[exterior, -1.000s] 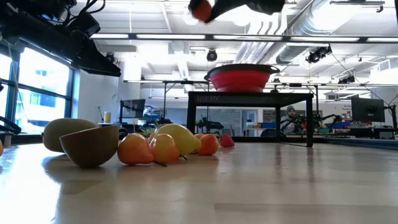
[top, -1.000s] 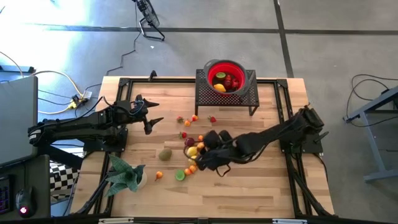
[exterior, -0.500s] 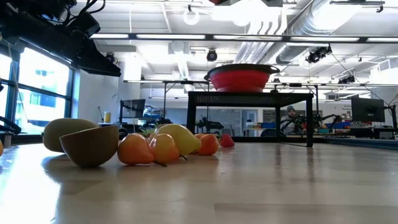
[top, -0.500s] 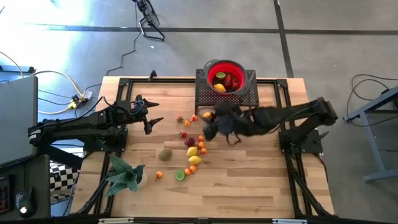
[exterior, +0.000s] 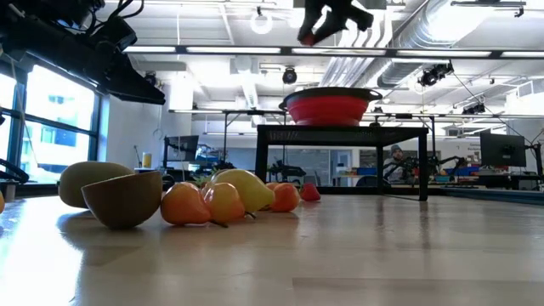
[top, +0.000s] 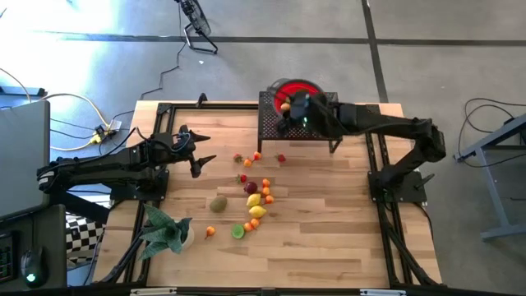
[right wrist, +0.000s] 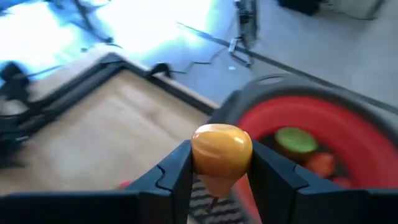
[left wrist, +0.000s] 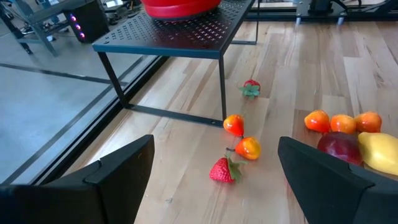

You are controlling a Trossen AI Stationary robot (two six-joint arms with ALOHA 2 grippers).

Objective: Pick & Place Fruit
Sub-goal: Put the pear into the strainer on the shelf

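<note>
Right gripper (right wrist: pixel 221 171): clamps an orange toy fruit (right wrist: pixel 221 151) over the red bowl (top: pixel 289 88), table's 12 o'clock.
Left gripper (left wrist: pixel 211 180): wide, idle, 9 o'clock.
Black mesh stand (top: pixel 271 125): beneath the bowl.
Loose fruit (top: pixel 256 200): scattered mid-table.

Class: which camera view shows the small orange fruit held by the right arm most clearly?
The right wrist view: the orange fruit fills the middle, clamped between the right gripper jaws, with the red bowl behind. The high view shows only an orange speck at the bowl's edge. The low view shows a dark shape overhead. The left wrist view misses it.
</note>
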